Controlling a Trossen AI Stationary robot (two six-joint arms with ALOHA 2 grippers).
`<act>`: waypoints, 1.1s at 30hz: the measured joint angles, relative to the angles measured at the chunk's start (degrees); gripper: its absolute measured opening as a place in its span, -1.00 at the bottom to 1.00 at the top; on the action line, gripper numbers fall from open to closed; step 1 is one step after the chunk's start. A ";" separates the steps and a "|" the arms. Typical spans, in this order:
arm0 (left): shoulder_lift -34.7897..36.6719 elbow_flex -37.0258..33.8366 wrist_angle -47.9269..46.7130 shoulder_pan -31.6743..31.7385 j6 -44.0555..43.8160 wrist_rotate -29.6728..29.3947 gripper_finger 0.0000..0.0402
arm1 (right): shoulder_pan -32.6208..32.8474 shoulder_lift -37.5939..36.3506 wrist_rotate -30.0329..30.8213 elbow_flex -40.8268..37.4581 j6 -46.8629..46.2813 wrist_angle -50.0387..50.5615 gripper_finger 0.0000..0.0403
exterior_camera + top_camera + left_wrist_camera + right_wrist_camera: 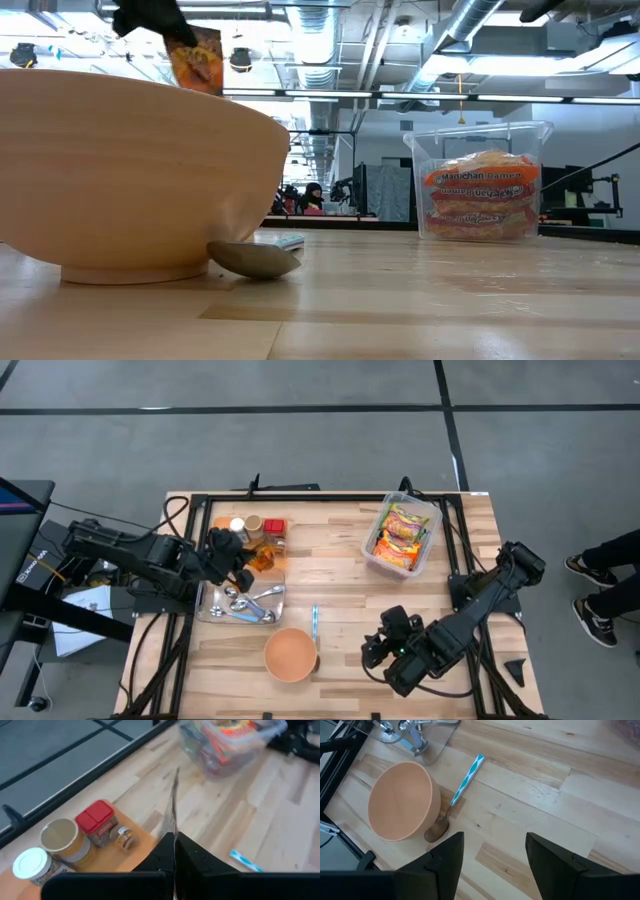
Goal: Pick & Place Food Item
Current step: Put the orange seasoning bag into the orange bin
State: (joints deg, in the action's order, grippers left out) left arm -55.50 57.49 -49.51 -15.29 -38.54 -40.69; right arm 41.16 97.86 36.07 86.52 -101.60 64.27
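The clear plastic bin [403, 537] stands at the far right part of the wooden table [340, 610] and holds several ramen packets [400, 532] in orange, green and yellow wrappers, stacked flat; in the low view the same bin [482, 182] shows the packets [482, 195] filling most of it. At the far left of the table an orange tray [262, 565] carries 4 upright containers: a white-lidded jar [34, 865], a tan-lidded jar [64, 837], a red-capped shaker [97, 821] and a smaller jar, standing close together. Just in front of that tray a clear tray [208, 605] holds metal spoons [248, 600] lying loose. Near the front edge sits a round tan bowl [291, 654], nothing visible inside it in the right wrist view [402, 800]. Touching its rim on the right side is a spoon with a teal-and-white handle [466, 781], its bowl end tucked against the base. The left pincer [232, 554] hangs over the orange tray, clamped tight on a thin food packet [197, 58], which is lifted well above the table and seen edge-on between the fingers [172, 822]. The right pincer [382, 643] hovers near the front right of the table, right of the bowl, its fingers [547, 852] parted with nothing between them.
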 joint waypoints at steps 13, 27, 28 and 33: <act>-0.38 -1.33 -15.96 0.02 -16.94 -4.27 -1.00 | -1.99 0.01 0.03 -0.02 3.20 -0.07 0.03; -0.38 -10.88 -22.11 7.06 -39.79 -7.90 -1.00 | -4.56 0.02 0.03 -0.02 7.17 -0.63 0.03; -0.38 -11.52 -22.07 8.08 -40.20 -7.86 -1.00 | -4.54 0.02 0.02 -0.02 7.29 -0.63 0.03; -0.38 -14.36 -22.10 13.88 -41.29 -6.15 -1.00 | -4.54 0.02 0.02 -0.02 7.56 -0.66 0.03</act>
State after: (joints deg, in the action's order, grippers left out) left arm -55.88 43.14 -71.62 -1.41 -79.83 -46.84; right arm 36.62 97.89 36.10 86.50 -94.04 63.61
